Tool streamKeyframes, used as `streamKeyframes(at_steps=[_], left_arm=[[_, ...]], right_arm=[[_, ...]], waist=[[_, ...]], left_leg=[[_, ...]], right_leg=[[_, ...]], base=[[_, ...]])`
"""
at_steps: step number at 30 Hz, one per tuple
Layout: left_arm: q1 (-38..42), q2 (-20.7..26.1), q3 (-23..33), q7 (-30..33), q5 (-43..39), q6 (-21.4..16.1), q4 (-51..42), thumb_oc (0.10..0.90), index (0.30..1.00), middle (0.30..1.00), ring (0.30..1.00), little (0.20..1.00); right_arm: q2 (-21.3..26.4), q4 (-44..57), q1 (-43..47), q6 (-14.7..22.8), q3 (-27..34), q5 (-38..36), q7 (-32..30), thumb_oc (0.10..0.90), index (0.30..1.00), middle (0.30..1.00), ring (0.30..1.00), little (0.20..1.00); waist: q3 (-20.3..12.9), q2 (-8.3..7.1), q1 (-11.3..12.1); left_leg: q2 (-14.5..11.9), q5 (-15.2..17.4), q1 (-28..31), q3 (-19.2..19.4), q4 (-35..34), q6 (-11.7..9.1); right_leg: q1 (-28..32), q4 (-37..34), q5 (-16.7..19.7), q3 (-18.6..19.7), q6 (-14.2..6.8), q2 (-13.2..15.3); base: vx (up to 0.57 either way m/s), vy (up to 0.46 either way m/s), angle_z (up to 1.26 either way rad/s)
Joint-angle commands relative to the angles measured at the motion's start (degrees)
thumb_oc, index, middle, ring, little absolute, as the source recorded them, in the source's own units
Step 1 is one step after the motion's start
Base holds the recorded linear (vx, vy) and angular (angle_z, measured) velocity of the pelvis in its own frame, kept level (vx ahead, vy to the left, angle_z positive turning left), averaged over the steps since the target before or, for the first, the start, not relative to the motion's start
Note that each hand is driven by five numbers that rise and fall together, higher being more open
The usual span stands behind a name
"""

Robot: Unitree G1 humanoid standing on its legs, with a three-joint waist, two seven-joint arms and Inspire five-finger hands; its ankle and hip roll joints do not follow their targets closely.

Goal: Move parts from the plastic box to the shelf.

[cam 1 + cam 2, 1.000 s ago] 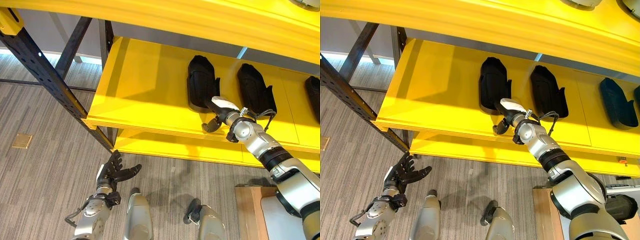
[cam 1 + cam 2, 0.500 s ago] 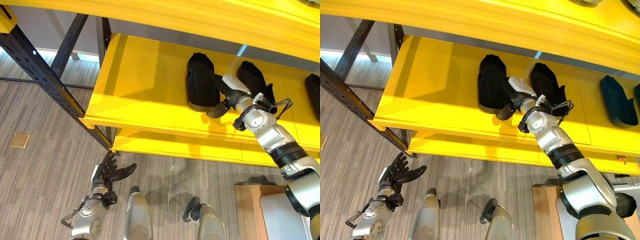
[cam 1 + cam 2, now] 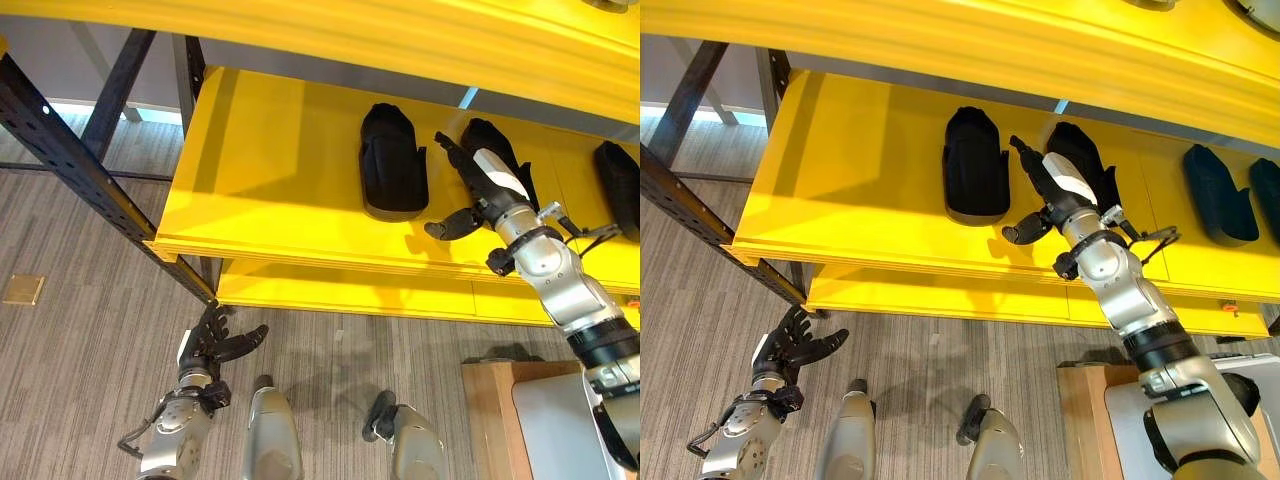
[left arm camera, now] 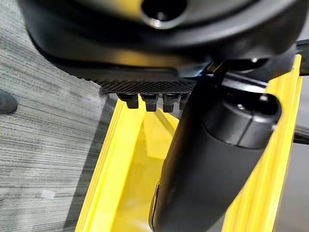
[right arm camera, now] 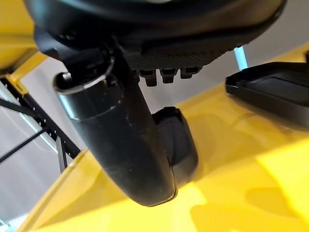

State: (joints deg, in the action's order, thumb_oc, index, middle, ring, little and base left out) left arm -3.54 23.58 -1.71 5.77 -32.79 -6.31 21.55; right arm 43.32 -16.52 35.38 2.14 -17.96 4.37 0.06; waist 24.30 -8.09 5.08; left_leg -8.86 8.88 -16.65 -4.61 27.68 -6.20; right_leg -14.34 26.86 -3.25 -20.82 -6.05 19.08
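Several black moulded parts lie in a row on the yellow shelf (image 3: 270, 190): one (image 3: 393, 165) at the middle, one (image 3: 1080, 150) to its right, more (image 3: 1215, 195) further right. My right hand (image 3: 493, 180) hovers over the shelf between the first two parts, partly in front of the second. Its fingers are straight, its thumb sticks out toward the shelf's front edge, and it holds nothing. In the right wrist view one part (image 5: 179, 140) lies past the thumb and another (image 5: 270, 89) off to the side. My left hand (image 3: 213, 343) hangs low over the floor, open and empty.
A black perforated upright (image 3: 90, 170) slants along the shelf's left end. A yellow upper beam (image 3: 400, 40) overhangs the shelf. A wooden-edged surface (image 3: 490, 410) sits at the lower right. A brass plate (image 3: 22, 290) is set in the grey floor.
My right hand has moved from the shelf's front edge by the first part up and right over the shelf, and its fingers have stayed open. The camera has shifted slightly; the left hand stays low.
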Motion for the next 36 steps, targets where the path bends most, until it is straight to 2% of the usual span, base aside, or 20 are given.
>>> streamKeyframes(at_steps=[1, 7, 13, 20, 26, 30, 31, 33, 36], left_arm=[[-1.2, 1.2, 1.9, -0.8, 2.7, -4.2, -4.7, 0.900, 1.000, 1.000, 1.000, 1.000], [-2.6, -0.1, 3.4, -0.9, 4.1, -4.0, -4.7, 0.900, 1.000, 1.000, 1.000, 1.000], [-4.7, -1.7, 5.0, -2.0, 5.8, -4.6, -3.7, 0.900, 1.000, 1.000, 1.000, 1.000], [-7.6, -3.9, 5.8, -3.5, 6.9, -5.2, -3.6, 0.900, 1.000, 1.000, 1.000, 1.000], [-7.7, -5.7, 4.5, -3.5, 6.7, -6.0, -3.2, 0.900, 1.000, 1.000, 1.000, 1.000], [-6.9, -6.5, 3.2, -3.4, 6.6, -6.3, -2.7, 0.900, 1.000, 1.000, 1.000, 1.000], [-6.1, -7.0, 2.0, -3.2, 6.1, -6.4, -2.3, 0.900, 1.000, 1.000, 1.000, 1.000], [-5.5, -7.6, 0.8, -3.6, 6.0, -6.5, -1.9, 0.900, 1.000, 1.000, 1.000, 1.000], [-4.7, -9.0, -0.3, -3.5, 5.1, -6.5, -1.2, 0.900, 1.000, 1.000, 1.000, 1.000]], right_arm=[[-0.9, 6.9, -1.3, 5.7, 8.8, -6.7, -4.0, 0.900, 1.000, 1.000, 1.000, 1.000], [-7.1, 17.5, -13.9, 9.0, 15.4, -9.8, -2.7, 0.900, 1.000, 1.000, 1.000, 1.000], [-10.7, 25.0, -29.2, 11.3, 21.7, -11.8, 0.8, 0.900, 1.000, 1.000, 1.000, 1.000], [-16.2, 26.2, -42.0, 11.5, 21.5, -13.8, 4.9, 0.900, 1.000, 1.000, 1.000, 1.000], [-19.9, 22.5, -45.9, 11.3, 19.5, -15.2, 4.4, 0.900, 1.000, 1.000, 1.000, 1.000], [-20.5, 21.5, -47.2, 11.8, 20.0, -14.9, 3.1, 0.900, 1.000, 1.000, 1.000, 1.000], [-20.6, 20.0, -47.6, 12.2, 20.8, -16.1, 1.8, 0.900, 1.000, 1.000, 1.000, 1.000], [-20.6, 19.8, -49.3, 12.8, 21.7, -16.9, 1.6, 0.900, 1.000, 1.000, 1.000, 1.000], [-20.7, 18.4, -50.5, 13.4, 21.8, -16.6, 0.5, 0.900, 1.000, 1.000, 1.000, 1.000]], waist=[[-5.5, -0.63, -1.2], [-8.9, -0.38, -3.5], [-13.5, -0.18, -5.7], [-17.9, 1.07, -7.6], [-20.3, 2.98, -8.8], [-21.0, 4.63, -10.2], [-20.9, 6.00, -11.1], [-20.6, 7.15, -12.1], [-20.1, 8.19, -12.8]], left_leg=[[0.5, -0.1, 4.4, 1.3, -4.7, 3.4], [0.4, -2.8, 7.8, 4.1, -12.3, 3.7], [0.5, -5.9, 13.9, 7.5, -21.5, 3.7], [-1.1, -9.4, 19.1, 10.9, -29.3, 2.4], [-4.1, -12.2, 21.5, 12.6, -32.6, 0.5], [-6.8, -13.4, 22.4, 13.1, -32.6, -0.6], [-9.1, -14.8, 22.6, 13.4, -32.5, -1.6], [-11.4, -16.9, 22.3, 13.6, -32.0, -2.6], [-14.0, -21.6, 20.5, 13.0, -28.3, -3.5]], right_leg=[[3.6, -1.7, 5.2, 6.0, -2.9, -1.3], [6.9, -11.7, 8.4, 6.2, -3.6, -2.9], [11.3, -21.0, 11.6, 7.7, -4.7, -3.8], [13.9, -27.0, 12.6, 9.9, -4.9, -5.7], [15.2, -28.3, 11.3, 11.1, -4.3, -7.6], [15.3, -26.5, 8.4, 11.7, -3.0, -9.6], [15.2, -24.5, 6.1, 11.8, -1.8, -11.5], [15.2, -23.3, 4.5, 11.8, -0.5, -13.5], [16.2, -25.3, 4.4, 12.3, 1.8, -16.6]], base=[[0.04, 0.022, -0.07], [0.04, 0.030, -0.19], [0.08, 0.041, -0.30], [0.03, -0.003, -0.29], [-0.01, -0.063, -0.21], [-0.01, -0.144, -0.12], [-0.02, -0.265, -0.04], [-0.04, -0.292, 0.05], [-0.05, -0.270, -0.17]])
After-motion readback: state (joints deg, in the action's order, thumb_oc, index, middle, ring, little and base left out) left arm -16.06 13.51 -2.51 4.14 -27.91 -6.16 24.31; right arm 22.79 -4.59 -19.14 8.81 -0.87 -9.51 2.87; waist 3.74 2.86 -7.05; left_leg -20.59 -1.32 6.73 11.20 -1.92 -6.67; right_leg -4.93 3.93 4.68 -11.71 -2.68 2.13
